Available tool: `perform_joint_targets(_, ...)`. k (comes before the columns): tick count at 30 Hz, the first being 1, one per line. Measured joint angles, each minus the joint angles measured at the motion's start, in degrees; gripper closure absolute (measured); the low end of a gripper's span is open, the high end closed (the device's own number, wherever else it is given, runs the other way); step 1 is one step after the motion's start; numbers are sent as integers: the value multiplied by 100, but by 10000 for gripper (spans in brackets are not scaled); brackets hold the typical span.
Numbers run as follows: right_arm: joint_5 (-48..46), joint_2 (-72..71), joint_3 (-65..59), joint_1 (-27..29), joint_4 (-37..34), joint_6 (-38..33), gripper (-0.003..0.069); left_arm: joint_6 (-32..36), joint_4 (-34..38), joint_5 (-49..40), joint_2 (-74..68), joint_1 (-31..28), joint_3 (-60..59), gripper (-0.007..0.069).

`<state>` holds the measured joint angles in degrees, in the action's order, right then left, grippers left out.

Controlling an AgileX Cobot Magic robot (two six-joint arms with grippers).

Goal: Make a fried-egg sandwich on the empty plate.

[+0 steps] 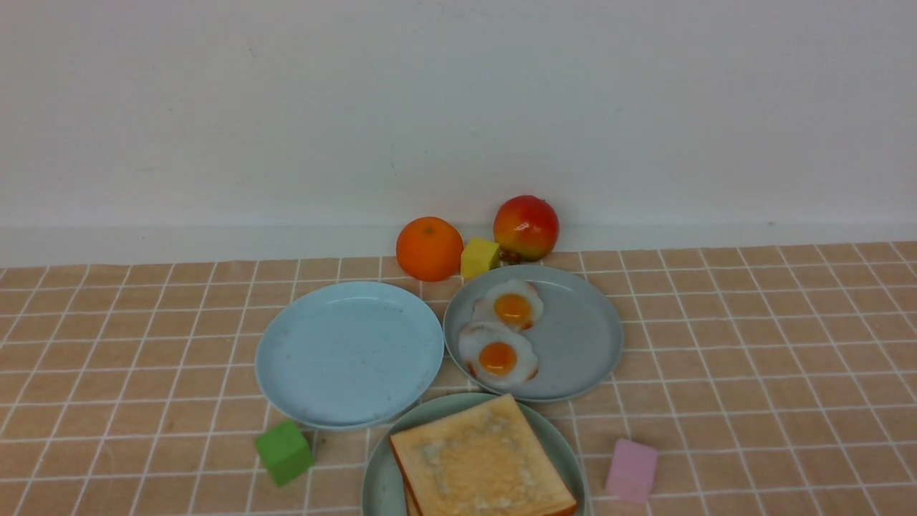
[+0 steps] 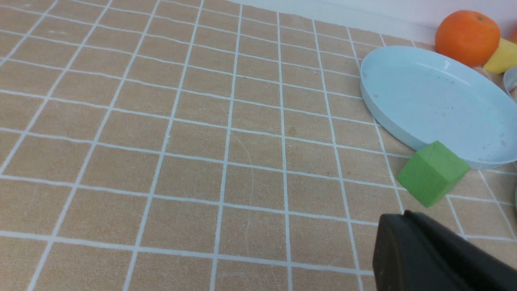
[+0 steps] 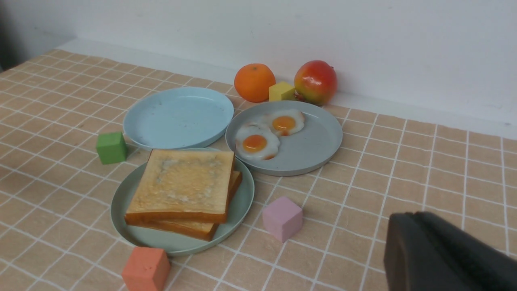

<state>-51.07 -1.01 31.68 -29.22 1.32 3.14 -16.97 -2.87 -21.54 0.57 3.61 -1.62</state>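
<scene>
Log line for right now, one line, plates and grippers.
sky-blue plate: empty | mint-green plate: two toast slices stacked | grey-blue plate: two fried eggs | left gripper: shut | right gripper: just starting to open

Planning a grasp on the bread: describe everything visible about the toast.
The toast is two square golden-brown slices with darker crusts and a paler rough patch on top. They lie flat, stacked, the upper one slightly offset so the lower peeks out. They rest on the mint-green plate; nothing else touches them.
</scene>
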Motion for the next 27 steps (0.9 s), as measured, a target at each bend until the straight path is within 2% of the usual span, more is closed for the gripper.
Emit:
perform_joint_targets(18, 23, 0, -83, 61, 12, 0, 617, -5, -18, 0, 0, 0, 0, 623)
perform_joint_targets(22, 338, 0, -284, 892, 76, 7, 615, -5, -23, 0, 0, 0, 0, 619)
perform_joint_targets(25, 858, 0, -754, 1845, -47, 95, 613, -5, -23, 0, 0, 0, 0, 617)
perform_joint_targets(27, 1242, 0, -1118, 2220, -132, 122, 608, -5, -23, 0, 0, 0, 0, 617)
